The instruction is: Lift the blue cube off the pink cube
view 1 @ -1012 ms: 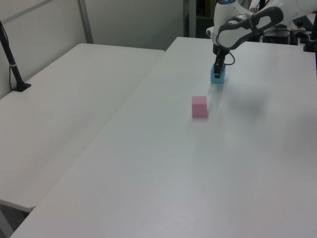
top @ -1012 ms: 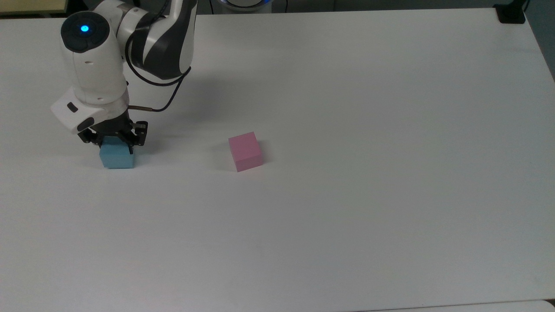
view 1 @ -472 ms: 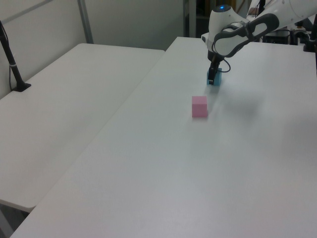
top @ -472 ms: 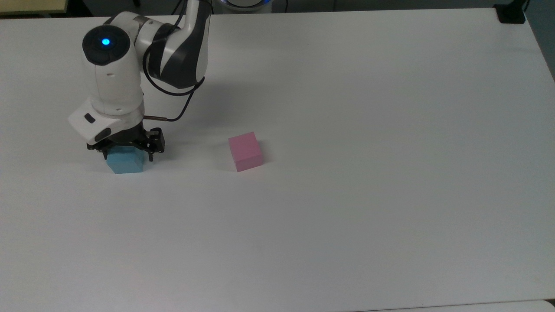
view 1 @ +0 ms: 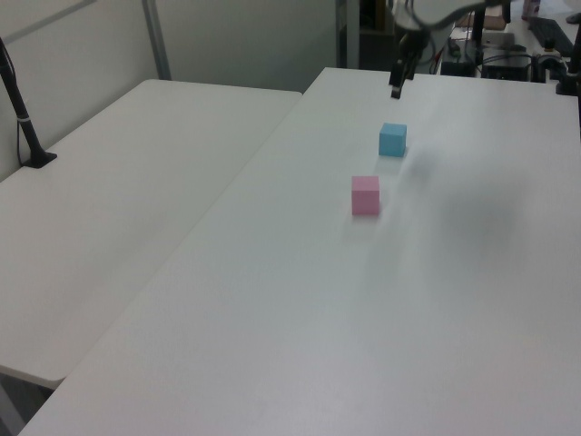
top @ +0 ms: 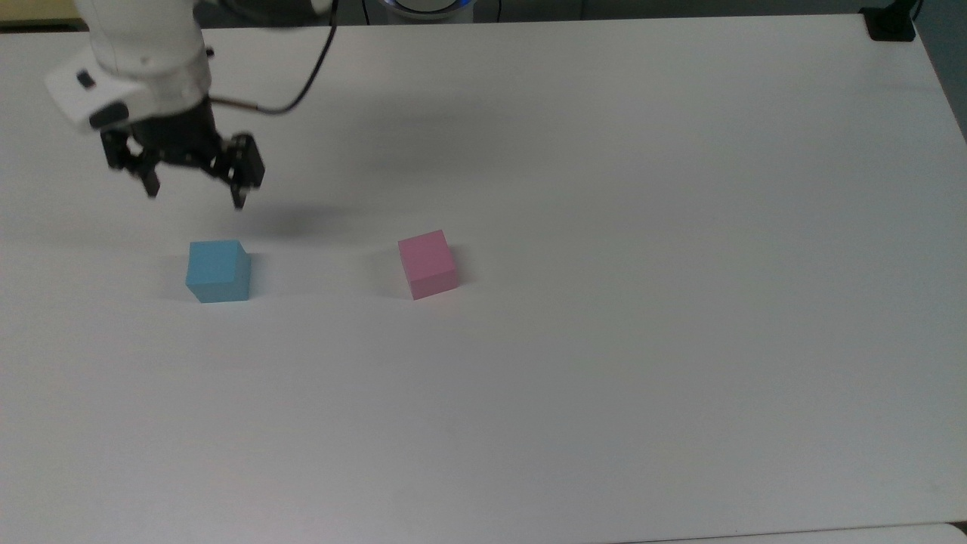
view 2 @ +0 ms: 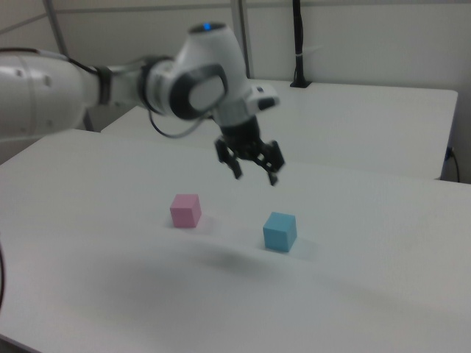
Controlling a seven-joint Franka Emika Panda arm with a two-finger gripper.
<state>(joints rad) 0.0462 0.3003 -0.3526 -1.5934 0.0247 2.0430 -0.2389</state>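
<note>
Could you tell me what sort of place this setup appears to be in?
Probably a robotics lab: plain white tables pushed side by side, a robot arm whose open hand hangs above a blue cube and a pink cube.

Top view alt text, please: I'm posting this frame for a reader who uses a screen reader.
A blue cube and a pink cube sit apart on a white table, the blue one toward the top view's left. The robot arm's black pincer hangs open above the table, up and slightly left of the blue cube, holding nothing.
</note>
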